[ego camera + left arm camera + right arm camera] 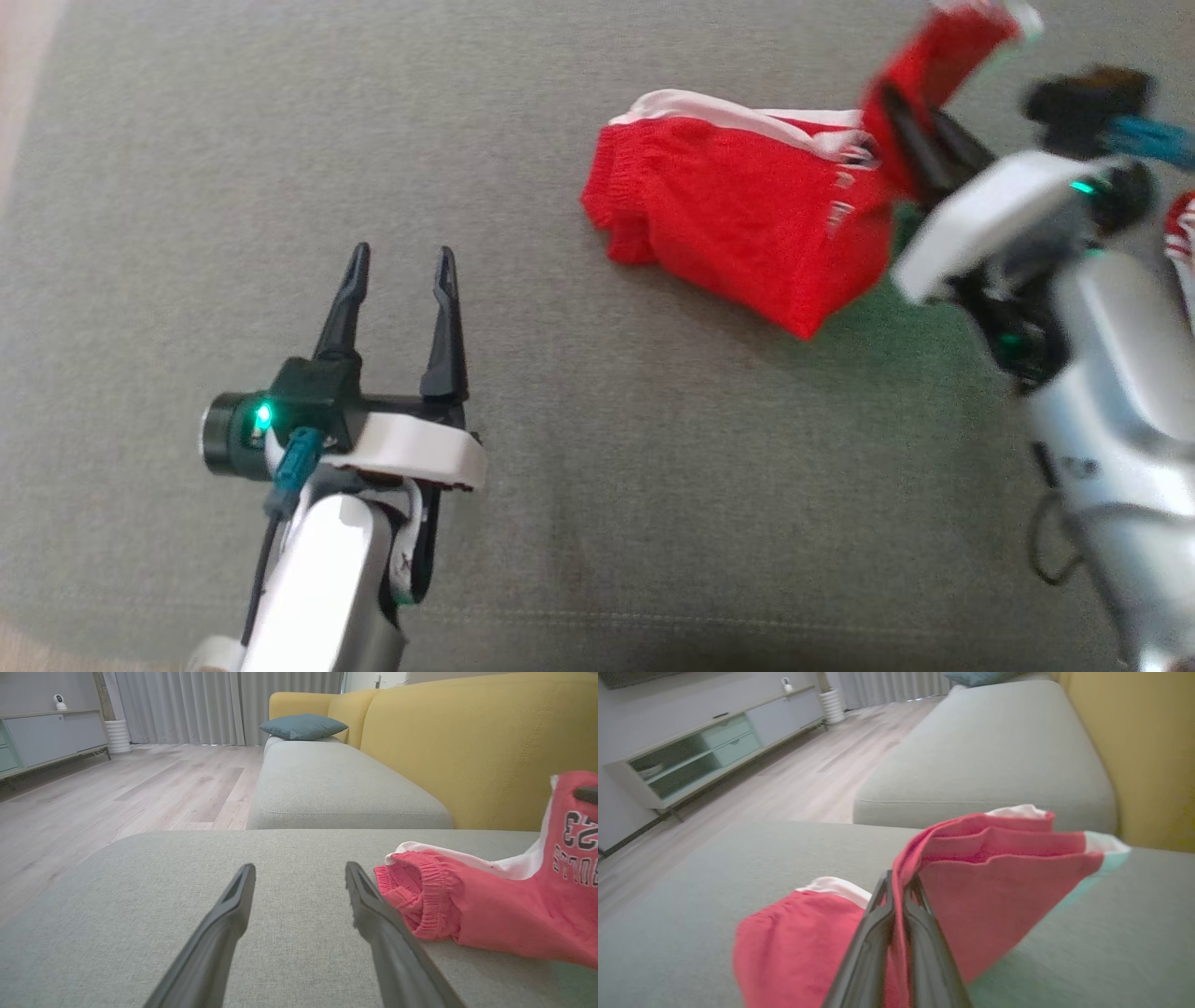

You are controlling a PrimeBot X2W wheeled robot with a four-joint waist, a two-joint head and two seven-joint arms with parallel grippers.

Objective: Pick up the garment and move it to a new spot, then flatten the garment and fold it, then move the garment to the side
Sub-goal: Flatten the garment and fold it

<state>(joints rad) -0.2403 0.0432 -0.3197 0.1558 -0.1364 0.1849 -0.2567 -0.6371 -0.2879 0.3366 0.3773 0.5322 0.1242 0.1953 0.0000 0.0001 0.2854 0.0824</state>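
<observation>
**Red garment, one end held up from a grey sofa seat**

Item: garment (738, 215), red with white trim, apparently shorts. It lies bunched on the grey seat cushion (280, 140), toward the right side.

Hold: right fingers (873, 938) are clamped tight on one end, which stands clear of the cushion while the rest trails below. This is likely a fold, bringing that end over the rest.

Spare: left fingers (446, 327) are spread wide and empty, hovering apart from the cloth, probably free for flattening.

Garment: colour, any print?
The garment is red with white trim and dark lettering; left wrist view shows it best.
</observation>
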